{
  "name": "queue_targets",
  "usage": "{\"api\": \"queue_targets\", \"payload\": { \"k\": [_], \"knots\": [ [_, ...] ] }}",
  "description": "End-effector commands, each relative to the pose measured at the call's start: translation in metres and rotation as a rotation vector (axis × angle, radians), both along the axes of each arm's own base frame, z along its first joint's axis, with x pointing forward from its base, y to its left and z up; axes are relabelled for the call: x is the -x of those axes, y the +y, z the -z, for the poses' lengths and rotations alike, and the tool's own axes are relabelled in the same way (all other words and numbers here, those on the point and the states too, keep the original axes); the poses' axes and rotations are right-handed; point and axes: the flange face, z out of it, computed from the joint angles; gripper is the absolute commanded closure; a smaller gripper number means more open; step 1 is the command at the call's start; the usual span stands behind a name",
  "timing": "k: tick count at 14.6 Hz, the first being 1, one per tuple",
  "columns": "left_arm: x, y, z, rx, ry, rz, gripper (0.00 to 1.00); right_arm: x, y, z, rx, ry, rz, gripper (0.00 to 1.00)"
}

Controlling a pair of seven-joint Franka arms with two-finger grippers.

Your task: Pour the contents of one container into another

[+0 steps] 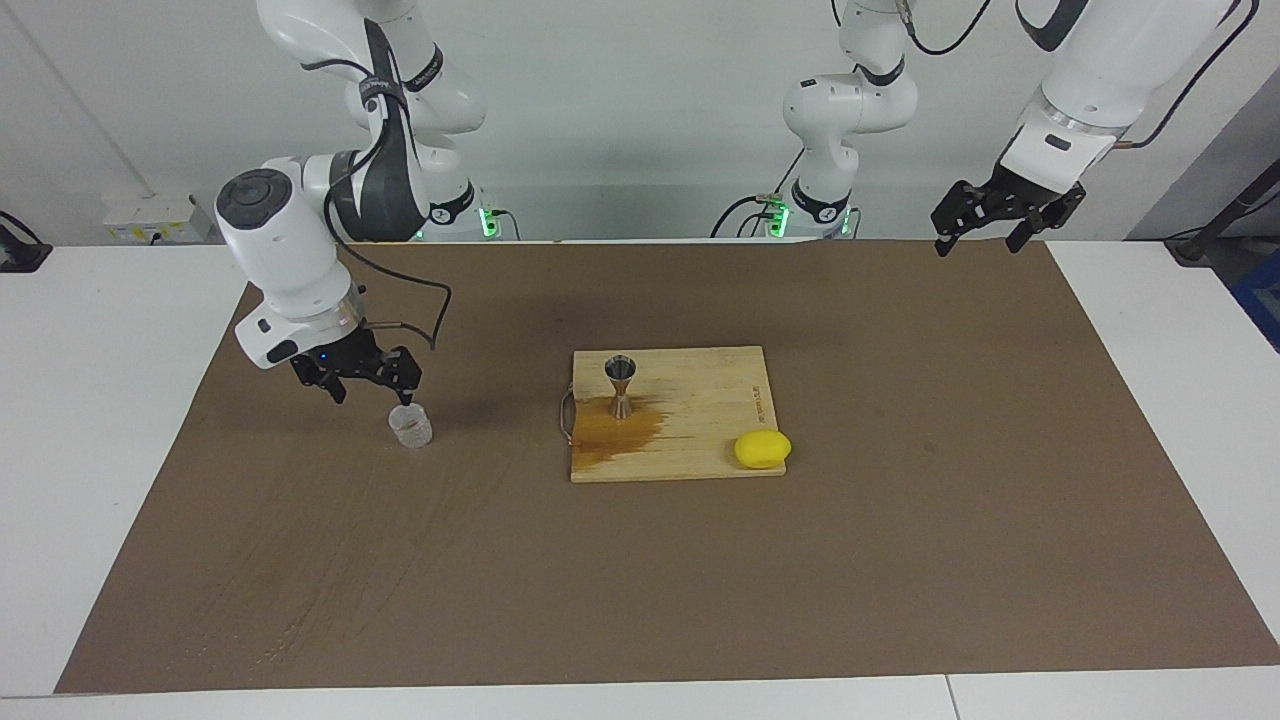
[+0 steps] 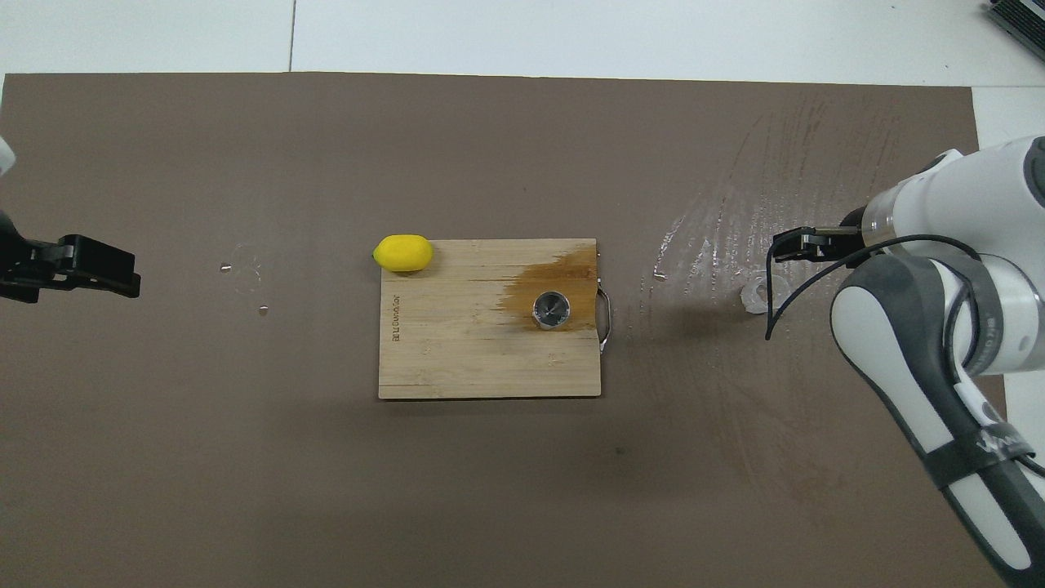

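A small clear plastic cup (image 1: 411,426) stands upright on the brown table mat (image 1: 900,560), toward the right arm's end. The right gripper (image 1: 371,393) hangs just above it, fingers spread wide, holding nothing. A shiny steel hourglass-shaped jigger (image 1: 621,385) stands upright on a wooden cutting board (image 1: 700,400) at the middle, on a dark wet stain (image 1: 610,435). A yellow lemon (image 1: 762,449) sits at the board's corner. The left gripper (image 1: 992,232) waits open over the mat's edge.
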Motion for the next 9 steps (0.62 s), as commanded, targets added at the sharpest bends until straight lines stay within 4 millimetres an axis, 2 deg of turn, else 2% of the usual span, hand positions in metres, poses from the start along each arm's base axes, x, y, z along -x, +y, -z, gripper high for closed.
{"api": "queue_targets", "payload": {
  "k": [1, 3, 4, 7, 9],
  "knots": [
    [0.006, 0.004, -0.002, 0.011, 0.008, -0.006, 0.0, -0.003, 0.009, -0.063, 0.036, 0.01, -0.03, 0.0],
    [0.006, 0.004, -0.002, 0.011, 0.008, -0.006, 0.0, -0.002, 0.014, -0.093, 0.068, 0.012, -0.04, 0.0],
    [0.006, 0.004, -0.002, 0.011, 0.008, -0.006, 0.0, 0.0, 0.024, -0.104, 0.069, 0.019, -0.039, 0.0],
    [0.006, 0.004, -0.002, 0.011, 0.008, -0.006, 0.0, 0.013, 0.03, -0.133, 0.055, 0.017, 0.001, 0.0],
    [0.006, 0.004, -0.002, 0.011, 0.008, -0.006, 0.0, 0.019, 0.036, -0.138, 0.051, 0.021, 0.011, 0.0]
  ]
}}
